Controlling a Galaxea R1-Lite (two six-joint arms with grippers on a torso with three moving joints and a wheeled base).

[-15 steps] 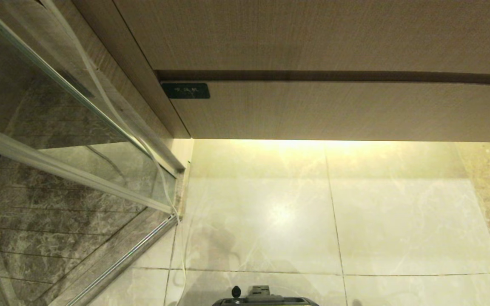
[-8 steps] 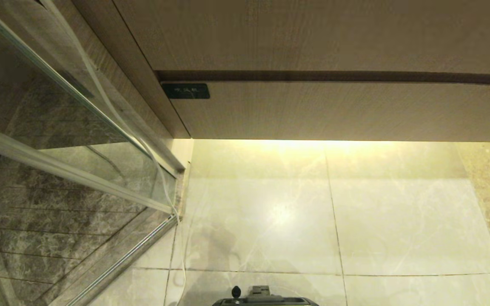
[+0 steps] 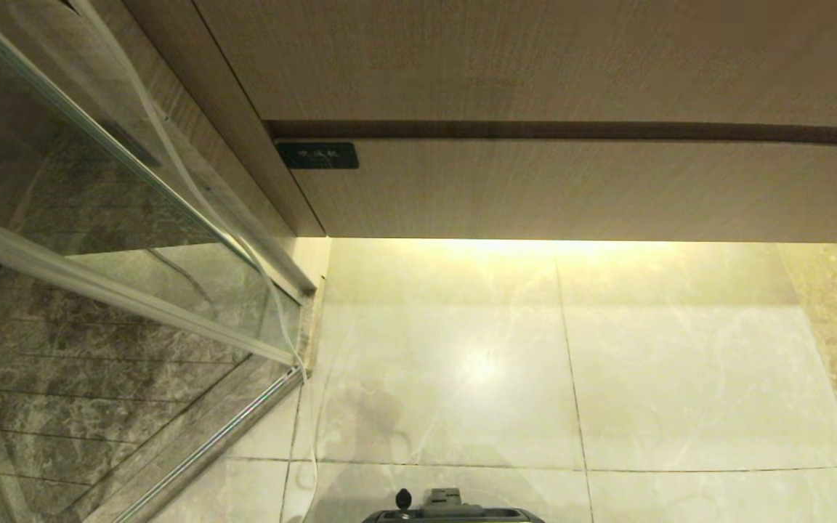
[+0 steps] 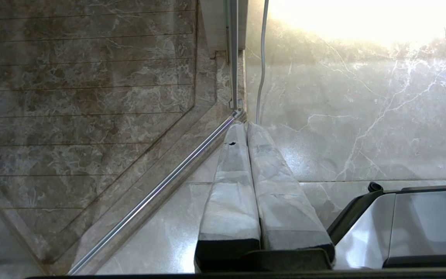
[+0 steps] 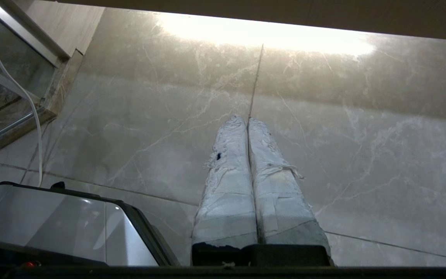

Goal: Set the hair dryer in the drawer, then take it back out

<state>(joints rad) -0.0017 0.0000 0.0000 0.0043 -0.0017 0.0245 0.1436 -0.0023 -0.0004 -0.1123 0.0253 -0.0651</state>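
Drawer [image 3: 585,189] closed, hair dryer nowhere in view.
Both hanging low over floor tiles [image 3: 680,378], left gripper [image 4: 246,128] and right gripper [image 5: 247,122] clenched on nothing (neither in the head view); probably a start or finish pose, next calling for locating the dryer.

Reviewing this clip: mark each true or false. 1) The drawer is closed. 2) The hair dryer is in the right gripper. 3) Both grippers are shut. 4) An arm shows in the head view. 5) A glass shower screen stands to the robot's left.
1) True: the drawer, with its dark label, sits flush.
2) False: the right gripper holds nothing; no hair dryer is in view.
3) True: the left gripper and the right one have fingers together.
4) False: neither arm shows there.
5) True: the glass screen is on the left.
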